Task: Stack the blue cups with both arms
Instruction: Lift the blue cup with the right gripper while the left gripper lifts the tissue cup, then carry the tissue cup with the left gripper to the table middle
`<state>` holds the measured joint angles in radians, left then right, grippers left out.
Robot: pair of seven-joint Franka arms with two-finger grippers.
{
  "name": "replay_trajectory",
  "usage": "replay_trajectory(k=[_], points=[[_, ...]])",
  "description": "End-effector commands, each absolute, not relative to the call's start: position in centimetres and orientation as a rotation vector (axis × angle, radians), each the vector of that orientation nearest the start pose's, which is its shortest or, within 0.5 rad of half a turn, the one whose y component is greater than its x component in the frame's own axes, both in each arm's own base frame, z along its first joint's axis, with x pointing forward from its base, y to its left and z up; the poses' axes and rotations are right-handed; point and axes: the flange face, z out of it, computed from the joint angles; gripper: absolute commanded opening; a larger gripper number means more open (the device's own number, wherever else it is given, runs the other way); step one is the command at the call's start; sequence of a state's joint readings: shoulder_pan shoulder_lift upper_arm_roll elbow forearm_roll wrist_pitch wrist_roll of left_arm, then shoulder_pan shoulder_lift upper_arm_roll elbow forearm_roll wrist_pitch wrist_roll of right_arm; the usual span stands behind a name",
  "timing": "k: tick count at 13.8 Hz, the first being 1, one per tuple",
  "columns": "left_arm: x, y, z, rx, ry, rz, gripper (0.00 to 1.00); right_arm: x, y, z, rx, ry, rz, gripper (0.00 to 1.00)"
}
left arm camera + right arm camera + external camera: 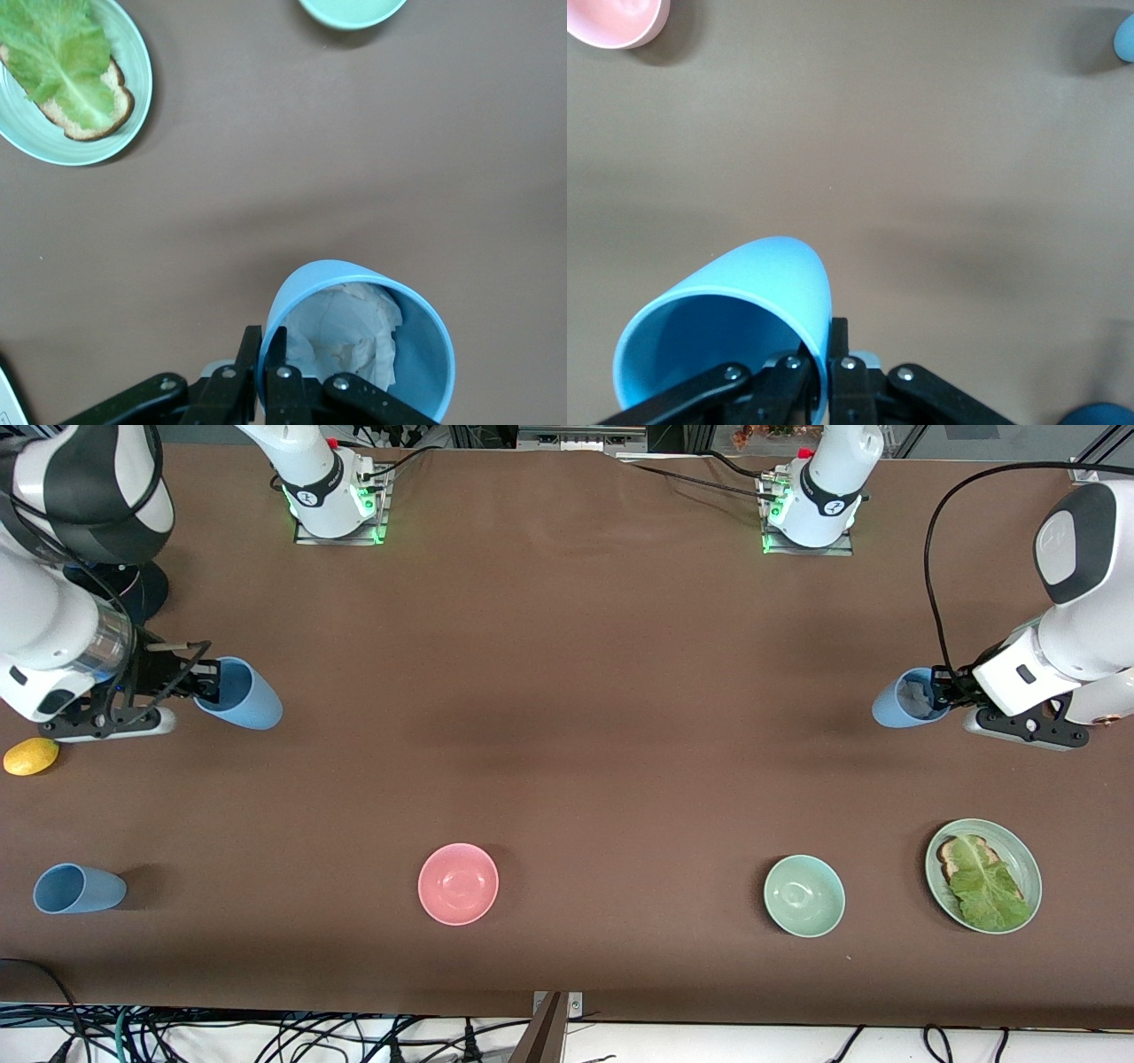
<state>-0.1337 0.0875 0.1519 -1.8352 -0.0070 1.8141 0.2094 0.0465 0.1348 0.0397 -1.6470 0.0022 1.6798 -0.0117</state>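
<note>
A plain brown surface point(567, 691) fills nearly the whole front view, evenly lit with soft shadows. Along its edge nearest the front camera, a tangle of black cables point(266, 1036) lies on a pale floor point(726, 1045). Past the edge farthest from the camera, metal framing point(580, 437) and more wiring show.

You've got a brown table point(567, 691): lemon point(31, 755), upright blue cup point(78, 888), pink bowl point(458, 883), green bowl point(803, 895), green plate point(1019, 850).
</note>
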Motion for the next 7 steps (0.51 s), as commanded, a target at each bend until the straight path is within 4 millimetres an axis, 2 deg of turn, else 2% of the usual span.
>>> replay_trajectory(k=[1,5,7], points=[[58.5,-3.2,48.8,-3.131,0.225,0.159,0.0,57.7,5.2,54.6,-3.138,-0.172,0.176,0.0],[59.0,-10.4,50.8,-3.128,0.075,0.137,0.0,58.3,6.0,57.0,-3.134,-0.193,0.221,0.0],[58.9,-14.6,51.5,-3.131,-0.025,0.128,0.0,58.4,6.0,57.2,-3.136,-0.195,0.219,0.0]])
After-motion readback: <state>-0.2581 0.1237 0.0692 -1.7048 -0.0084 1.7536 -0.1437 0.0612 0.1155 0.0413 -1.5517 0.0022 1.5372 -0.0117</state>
